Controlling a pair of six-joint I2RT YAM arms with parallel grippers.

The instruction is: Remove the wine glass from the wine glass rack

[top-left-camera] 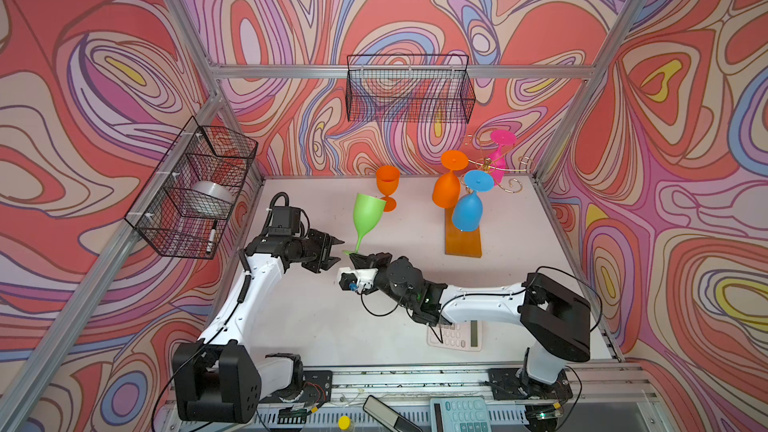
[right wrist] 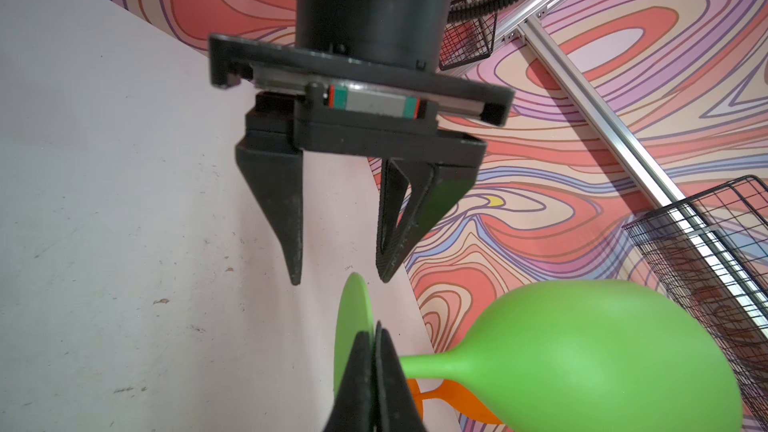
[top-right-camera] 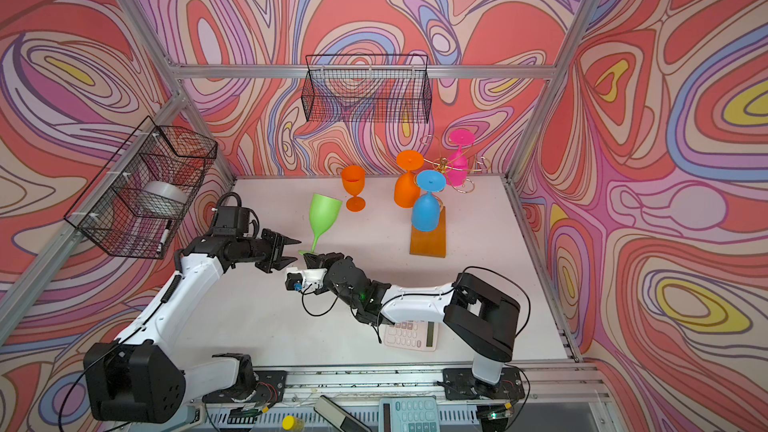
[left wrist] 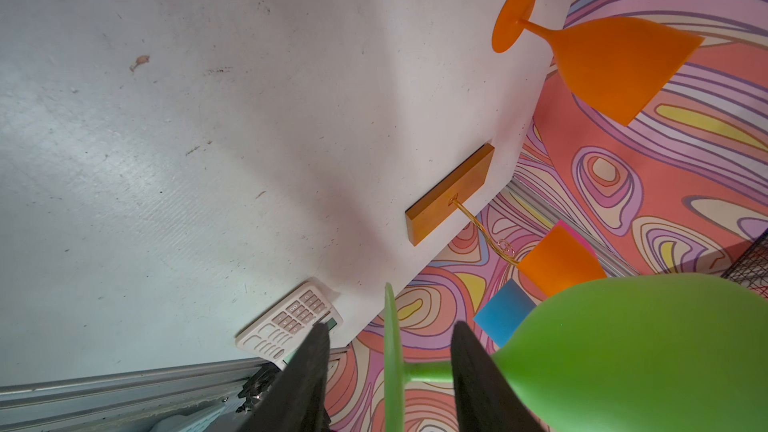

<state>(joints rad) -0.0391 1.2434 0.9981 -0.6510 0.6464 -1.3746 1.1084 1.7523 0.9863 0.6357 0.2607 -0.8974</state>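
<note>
- While the right gripper (top-left-camera: 356, 258) is pinching the green wine glass (top-left-camera: 368, 216) by its foot alone, in both top views the glass is sitting off the wine glass rack (top-left-camera: 463, 243) and well to its left, with the bowl tilting. So thin a pinch could be letting it swing or slip.
- Seen from the left wrist, the left gripper (left wrist: 388, 324) is standing part open and holding nothing, with the foot and stem showing between its jaws. Closing off-centre risks knocking the glass loose.
- Seen from the right wrist, the right jaws are clamping shut on the foot's rim, with the left fingertips (right wrist: 296, 276) hovering just beside it. Letting go too early risks dropping the glass near the orange glass (right wrist: 469, 409).
</note>
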